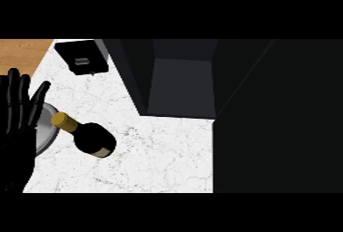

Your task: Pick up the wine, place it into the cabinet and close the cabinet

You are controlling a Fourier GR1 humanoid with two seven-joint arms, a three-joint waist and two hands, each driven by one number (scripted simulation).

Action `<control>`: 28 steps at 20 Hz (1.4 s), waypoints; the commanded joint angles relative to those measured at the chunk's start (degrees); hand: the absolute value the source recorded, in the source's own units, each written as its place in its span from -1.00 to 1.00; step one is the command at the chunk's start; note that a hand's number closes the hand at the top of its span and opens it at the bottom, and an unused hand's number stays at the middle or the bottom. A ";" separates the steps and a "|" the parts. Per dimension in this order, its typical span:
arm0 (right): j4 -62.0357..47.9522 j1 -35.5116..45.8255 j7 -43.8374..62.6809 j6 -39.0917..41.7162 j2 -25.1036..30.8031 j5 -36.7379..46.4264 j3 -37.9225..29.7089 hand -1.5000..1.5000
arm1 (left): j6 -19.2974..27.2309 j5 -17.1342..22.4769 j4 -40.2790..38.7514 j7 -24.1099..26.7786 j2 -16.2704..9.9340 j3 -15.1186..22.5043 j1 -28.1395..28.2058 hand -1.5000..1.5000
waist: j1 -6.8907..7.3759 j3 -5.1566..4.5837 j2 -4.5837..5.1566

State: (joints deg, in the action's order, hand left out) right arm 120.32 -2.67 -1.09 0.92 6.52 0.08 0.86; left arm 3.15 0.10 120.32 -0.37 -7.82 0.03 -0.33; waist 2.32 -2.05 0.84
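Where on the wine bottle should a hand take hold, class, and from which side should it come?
Grip the wine bottle round its wide dark body, below the gold-capped neck. It appears to stand upright on the counter, so probably come in level from its bare right side; the left hand and a plate crowd its left.

You see only the left hand [17, 118], at the counter's left edge. It is plain black all over, with long slim fingers and a thinner thumb. Its surface carries no markings you can read.
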 commanded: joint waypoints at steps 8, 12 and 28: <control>2.34 -5.50 2.59 6.52 0.00 -5.34 6.89 -1.00 | -27.91 29.18 -1.13 -2.21 -5.25 13.62 7.64 -1.00 | -3.39 1.84 -0.85; 8.17 -9.27 6.11 7.72 1.11 -7.27 7.95 -1.00 | -33.95 41.94 3.51 -5.34 -12.17 9.70 13.29 -1.00 | -2.34 1.97 -1.09; 25.56 -2.17 30.22 2.10 3.04 -11.42 5.21 -1.00 | -34.12 72.50 17.95 -16.84 -25.15 -10.04 24.41 -1.00 | -1.63 2.01 -1.04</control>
State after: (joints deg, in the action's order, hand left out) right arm 139.37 -7.17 21.39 5.21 8.81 -9.14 7.62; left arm -29.77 67.48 134.36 -15.30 -32.33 -6.41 19.89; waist 0.33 -0.02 -0.15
